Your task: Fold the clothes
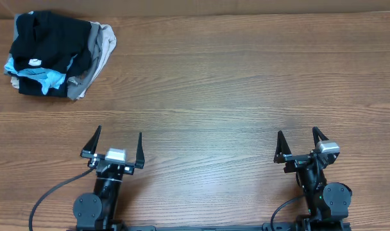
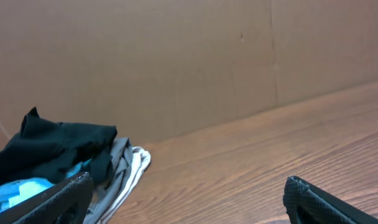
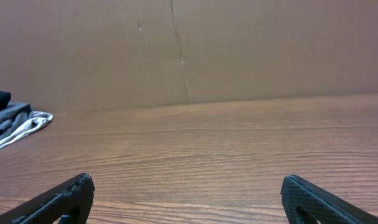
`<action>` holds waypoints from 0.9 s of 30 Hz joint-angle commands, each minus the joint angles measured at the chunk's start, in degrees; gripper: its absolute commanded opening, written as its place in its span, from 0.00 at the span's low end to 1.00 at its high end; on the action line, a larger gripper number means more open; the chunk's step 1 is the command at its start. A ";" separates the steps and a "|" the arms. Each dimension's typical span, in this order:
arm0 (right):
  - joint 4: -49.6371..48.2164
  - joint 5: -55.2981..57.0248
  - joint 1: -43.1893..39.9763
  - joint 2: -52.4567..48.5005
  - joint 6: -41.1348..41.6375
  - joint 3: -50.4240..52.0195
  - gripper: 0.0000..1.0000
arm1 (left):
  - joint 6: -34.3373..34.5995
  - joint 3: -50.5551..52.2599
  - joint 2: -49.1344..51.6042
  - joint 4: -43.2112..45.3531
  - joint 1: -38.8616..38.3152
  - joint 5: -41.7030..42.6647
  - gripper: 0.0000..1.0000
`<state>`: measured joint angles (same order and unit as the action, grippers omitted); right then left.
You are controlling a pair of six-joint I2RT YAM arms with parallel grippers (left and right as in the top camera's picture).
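Note:
The black garment (image 1: 50, 40) lies crumpled on top of a pile at the table's far left corner, with a small white tag showing. It also shows in the left wrist view (image 2: 52, 146) at the left edge. My left gripper (image 1: 118, 140) is open and empty near the front edge, far from the pile; its fingers frame bare wood in the left wrist view (image 2: 188, 190). My right gripper (image 1: 301, 141) is open and empty at the front right, also over bare wood in the right wrist view (image 3: 188, 190).
The pile also holds a light-blue shirt (image 1: 49, 78) and beige and grey garments (image 1: 100, 45); the grey and white edges show in the wrist views (image 2: 128, 168) (image 3: 18, 124). A brown cardboard wall (image 3: 189, 50) stands behind the wooden table (image 1: 233, 83).

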<state>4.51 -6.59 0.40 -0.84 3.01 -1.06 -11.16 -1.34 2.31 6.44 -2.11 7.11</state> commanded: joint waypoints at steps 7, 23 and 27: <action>-0.28 0.55 -0.15 0.68 0.26 0.61 1.00 | 3.67 1.05 -2.12 -10.49 0.17 -1.36 1.00; -0.28 0.55 -0.15 0.68 0.26 0.61 1.00 | 3.67 1.05 -2.05 -10.34 0.17 -1.36 1.00; -0.28 0.55 -0.15 0.68 0.26 0.61 1.00 | 3.67 1.05 -2.05 -10.34 0.17 -1.36 1.00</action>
<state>4.51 -6.59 0.40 -0.84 2.98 -1.06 -8.86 -0.47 0.84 -3.79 -2.11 6.33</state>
